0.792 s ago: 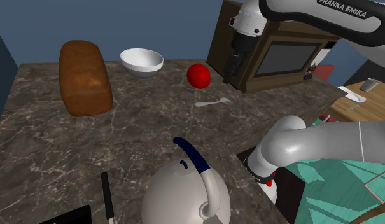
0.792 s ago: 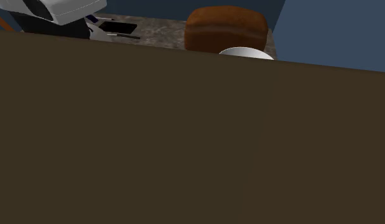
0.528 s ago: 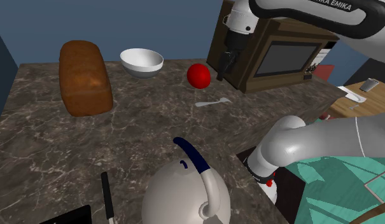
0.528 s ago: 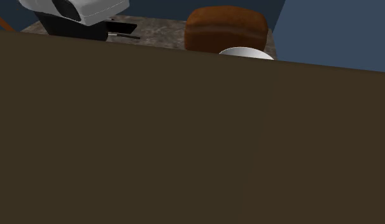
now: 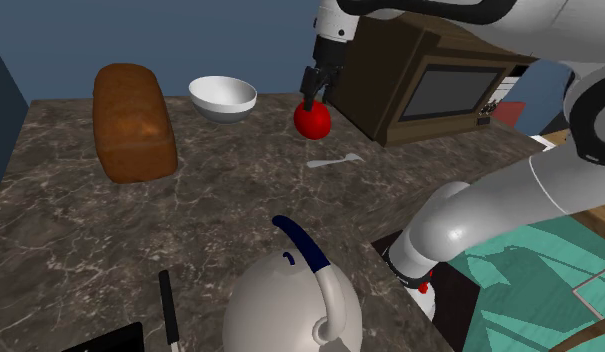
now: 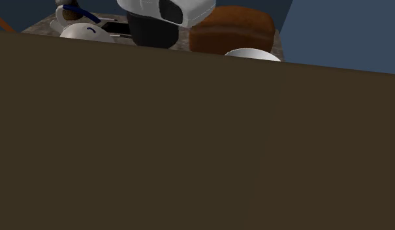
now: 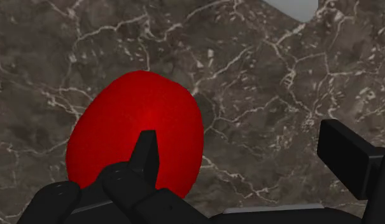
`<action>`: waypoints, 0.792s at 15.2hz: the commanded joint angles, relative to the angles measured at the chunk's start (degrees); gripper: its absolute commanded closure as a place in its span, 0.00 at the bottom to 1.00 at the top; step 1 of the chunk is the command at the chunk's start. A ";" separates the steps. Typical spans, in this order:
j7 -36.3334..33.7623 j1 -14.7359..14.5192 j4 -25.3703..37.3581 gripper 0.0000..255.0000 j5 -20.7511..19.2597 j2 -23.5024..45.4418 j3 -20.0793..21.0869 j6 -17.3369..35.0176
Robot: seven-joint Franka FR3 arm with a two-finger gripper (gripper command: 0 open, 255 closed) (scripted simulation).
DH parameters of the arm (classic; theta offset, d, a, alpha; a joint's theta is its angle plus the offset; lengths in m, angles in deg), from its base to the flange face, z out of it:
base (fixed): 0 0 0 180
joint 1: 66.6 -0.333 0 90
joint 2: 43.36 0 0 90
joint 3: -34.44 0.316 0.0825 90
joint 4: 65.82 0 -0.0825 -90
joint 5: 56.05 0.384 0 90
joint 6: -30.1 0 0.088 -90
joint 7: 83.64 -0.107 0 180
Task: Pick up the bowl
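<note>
There's the bowl (image 5: 222, 98), plain white and smooth, sitting upright near the back of the desk (image 5: 80, 230), between the loaf (image 5: 135, 122) and the red fruit (image 5: 312, 119), clear of both. The tool (image 5: 316, 97) hangs right over that fruit, not over the bowl. In the wrist view its fingers (image 7: 146, 149) stand wide apart with part of the fruit and bare desk between them. One crosses in front of the fruit without gripping it, and a sliver of the bowl's pale edge peeks in ahead of them. So nothing is in hand yet. How will this bowl handle? My guess is stiff and fairly light, with a slick skin, the sort that chips if it's knocked down hard. It's far too wide to straddle, so I'd say the rim is the place: one finger inside, one outside the wall on the side nearest the fruit, pinching square so it doesn't squirt out or tip. As for what's in things, the bowl looks empty, just a clean white hollow, so nothing to spill. The kettle (image 5: 290, 305) at the near edge is closed, contents hidden. The microwave (image 5: 430, 85) behind the tool has its door shut. A spoon (image 5: 335, 160) lies loose on the desk, in nothing.
</note>
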 commanded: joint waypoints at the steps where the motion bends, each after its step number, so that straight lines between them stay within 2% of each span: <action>1: -0.80 0.06 3.64 0.00 0.15 4.69 0.35 1.02; 7: -2.82 0.21 16.55 0.00 0.08 18.57 0.88 1.88; 12: -4.57 0.06 30.17 0.00 -0.26 30.76 1.06 0.38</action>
